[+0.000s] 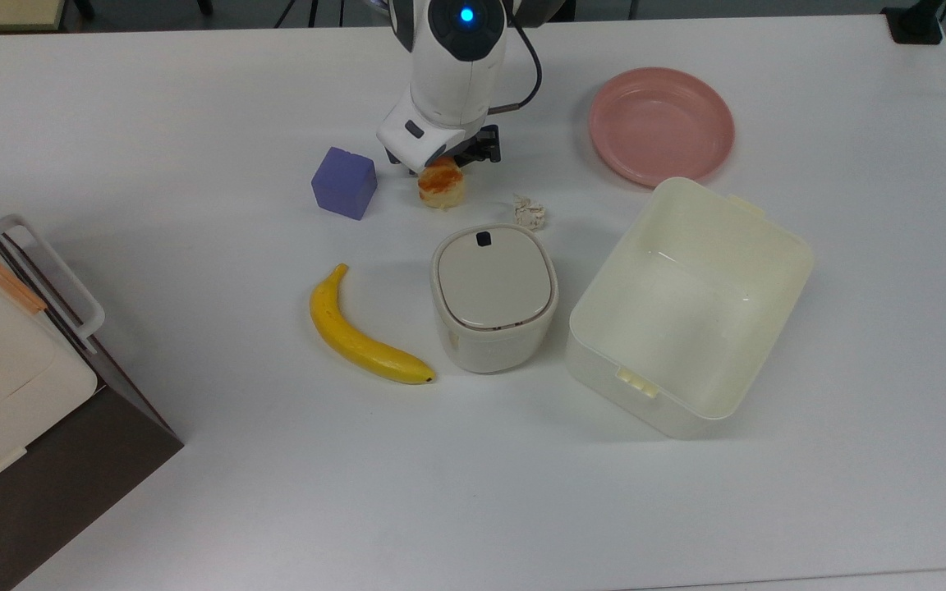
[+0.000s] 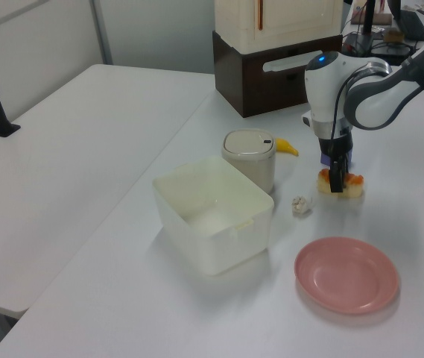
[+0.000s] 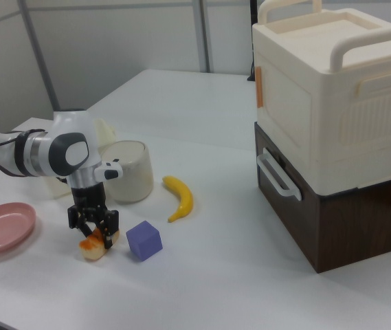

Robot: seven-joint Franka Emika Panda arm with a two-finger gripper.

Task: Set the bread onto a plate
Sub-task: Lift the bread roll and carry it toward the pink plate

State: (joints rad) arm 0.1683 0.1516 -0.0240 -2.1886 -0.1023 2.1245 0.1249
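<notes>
Bread (image 1: pixel 441 184) on the tabletop, toward the far edge in the top view, between cube (image 1: pixel 345 182) and scrap (image 1: pixel 530 211). Claw (image 3: pixel 93 230) down over it, fingers straddling its far part (clamped or merely around: cannot tell). Gripped off-centre, could pivot and drop short of the plate (image 1: pixel 661 125). Could also nudge the cube.

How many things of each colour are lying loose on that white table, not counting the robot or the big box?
Pink: 1, plate
Purple: 1, cube
Yellow: 1, banana
Yellow-orange: 1, bread
Cream or whitish: 3, tub, lidded container, crumpled scrap
Total: 7
</notes>
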